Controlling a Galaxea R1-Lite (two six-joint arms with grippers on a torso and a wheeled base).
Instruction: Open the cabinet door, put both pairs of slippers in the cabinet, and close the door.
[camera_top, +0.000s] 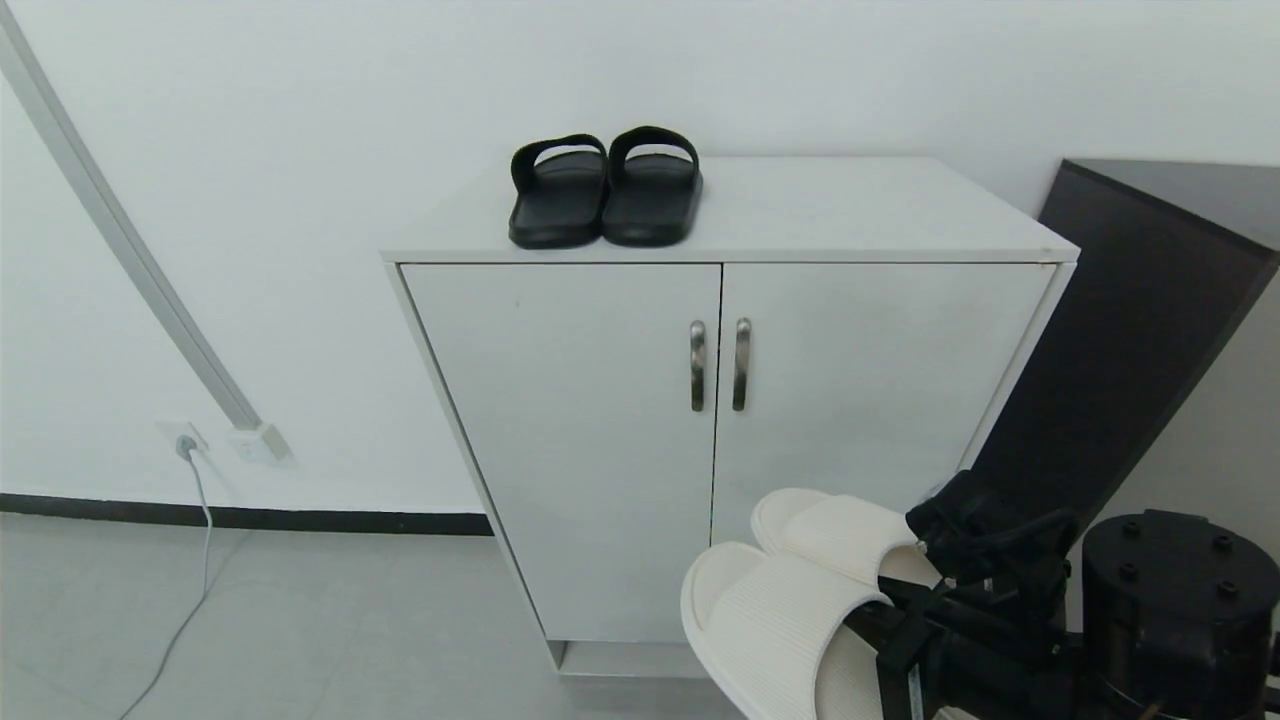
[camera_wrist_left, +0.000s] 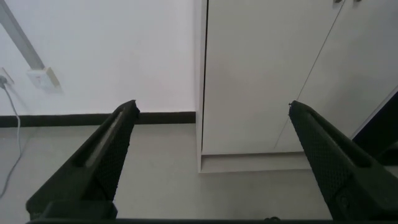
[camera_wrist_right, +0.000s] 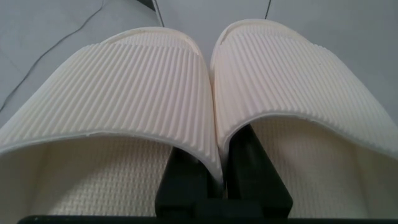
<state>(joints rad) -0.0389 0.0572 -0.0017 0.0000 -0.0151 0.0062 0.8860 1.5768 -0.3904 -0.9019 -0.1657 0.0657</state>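
A white two-door cabinet (camera_top: 600, 450) stands against the wall with both doors shut and two metal handles (camera_top: 718, 365) at the middle. A pair of black slippers (camera_top: 604, 187) rests on its top, toward the left. My right gripper (camera_top: 905, 610) is low in front of the right door, shut on a pair of cream ribbed slippers (camera_top: 790, 590), its fingers (camera_wrist_right: 249, 168) pinching the two inner straps (camera_wrist_right: 214, 118) together. My left gripper (camera_wrist_left: 211, 124) is held open well above the floor, facing the cabinet's lower left corner (camera_wrist_left: 202, 158), nothing between its fingers.
A dark panel (camera_top: 1130, 350) leans beside the cabinet's right side. On the wall to the left are a slanted conduit (camera_top: 130, 250), a socket (camera_top: 182, 440) and a cable trailing across the grey floor (camera_top: 300, 620).
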